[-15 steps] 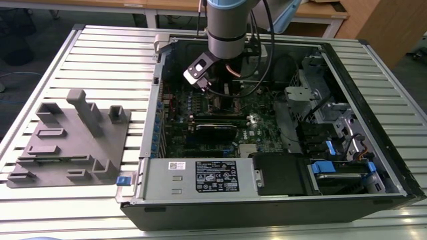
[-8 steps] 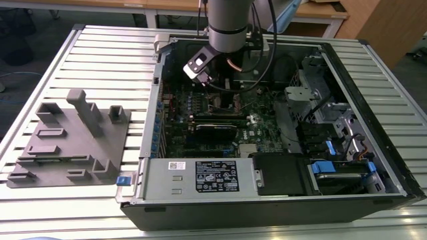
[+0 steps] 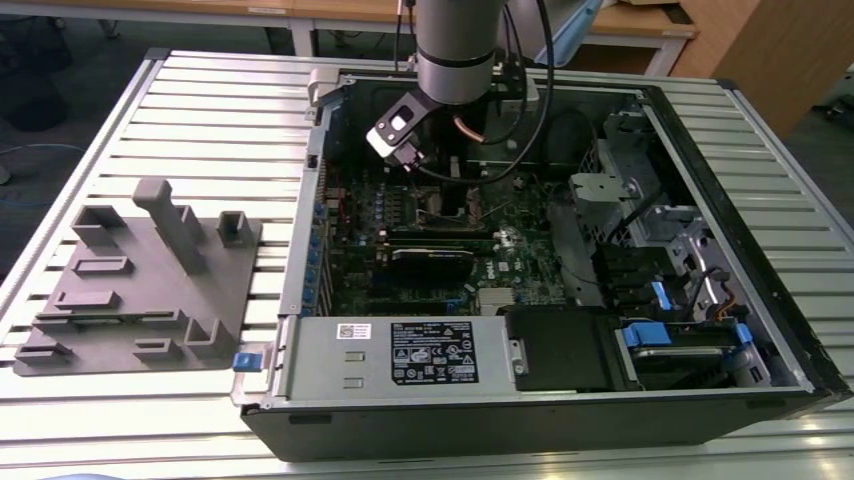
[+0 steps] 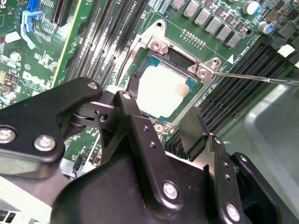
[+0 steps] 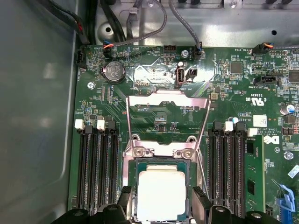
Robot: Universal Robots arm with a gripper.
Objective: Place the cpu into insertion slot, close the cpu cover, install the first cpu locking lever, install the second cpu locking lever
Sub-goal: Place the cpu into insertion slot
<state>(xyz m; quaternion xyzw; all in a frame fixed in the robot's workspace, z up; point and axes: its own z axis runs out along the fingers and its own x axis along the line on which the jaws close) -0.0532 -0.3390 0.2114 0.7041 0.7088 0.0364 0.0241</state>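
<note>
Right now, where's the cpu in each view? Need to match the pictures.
Exterior view: too small to tell; look just beneath the gripper.
First wrist view: cpu seated in the insertion slot, between the open fingers.
Second wrist view: cpu in the same slot, past the fingers.
Shared landmark: black memory slots flanking the slot.

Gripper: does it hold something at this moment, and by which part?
Nothing is held. The gripper has its jaws open on both sides of the cpu, which lies in the insertion slot; a gap shows at each side.
</note>
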